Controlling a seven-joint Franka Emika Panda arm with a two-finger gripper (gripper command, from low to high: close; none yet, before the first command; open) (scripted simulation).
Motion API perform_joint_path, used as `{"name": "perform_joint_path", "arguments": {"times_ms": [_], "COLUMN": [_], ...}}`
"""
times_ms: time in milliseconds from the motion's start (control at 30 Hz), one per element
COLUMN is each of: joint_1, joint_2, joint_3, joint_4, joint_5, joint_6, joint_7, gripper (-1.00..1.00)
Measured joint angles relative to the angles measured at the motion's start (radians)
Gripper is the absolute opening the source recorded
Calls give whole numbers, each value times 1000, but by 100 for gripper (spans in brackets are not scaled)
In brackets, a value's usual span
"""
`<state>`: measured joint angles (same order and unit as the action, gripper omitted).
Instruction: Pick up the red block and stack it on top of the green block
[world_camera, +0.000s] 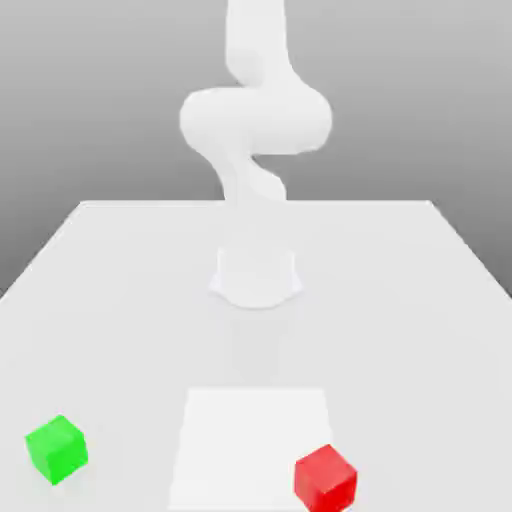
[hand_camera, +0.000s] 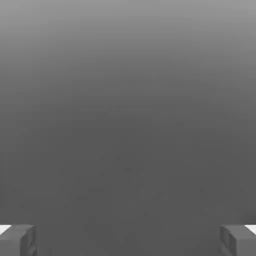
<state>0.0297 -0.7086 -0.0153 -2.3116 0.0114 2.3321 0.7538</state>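
A red block (world_camera: 325, 479) lies on the white table near its front edge, toward the exterior view's right. A green block (world_camera: 56, 449) rests near the front edge at the exterior view's left, well apart from the red one. The white arm (world_camera: 255, 115) rises from its base (world_camera: 256, 276) at the middle of the table and runs up out of the picture. In the hand view my gripper (hand_camera: 128, 241) is open, its two grey fingertips (hand_camera: 18, 240) standing far apart with nothing between them, against a plain grey background.
The white table (world_camera: 420, 300) spreads wide around the arm's base. A slightly brighter square patch (world_camera: 255, 430) lies on it between the two blocks, in front of the base.
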Motion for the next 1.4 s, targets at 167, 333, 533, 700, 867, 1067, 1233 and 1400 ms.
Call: {"name": "perform_joint_path", "arguments": {"times_ms": [167, 333, 533, 700, 867, 1067, 1233, 1400], "joint_1": [58, 102, 136, 159, 170, 167, 166, 171], "joint_2": [188, 370, 587, 767, 944, 1111, 1122, 987], "joint_3": [-28, -42, -38, -26, -23, -15, -14, -22], "joint_4": [-24, -47, -74, -98, -116, -95, -93, -115], "joint_5": [24, 50, 70, 58, 15, 25, 25, 12], "joint_6": [66, 129, 205, 270, 345, 477, 485, 372], "joint_7": [-95, -189, -294, -360, -398, -413, -413, -404], "gripper": [0, 0, 0, 0, 0, -100, -100, -100]}}
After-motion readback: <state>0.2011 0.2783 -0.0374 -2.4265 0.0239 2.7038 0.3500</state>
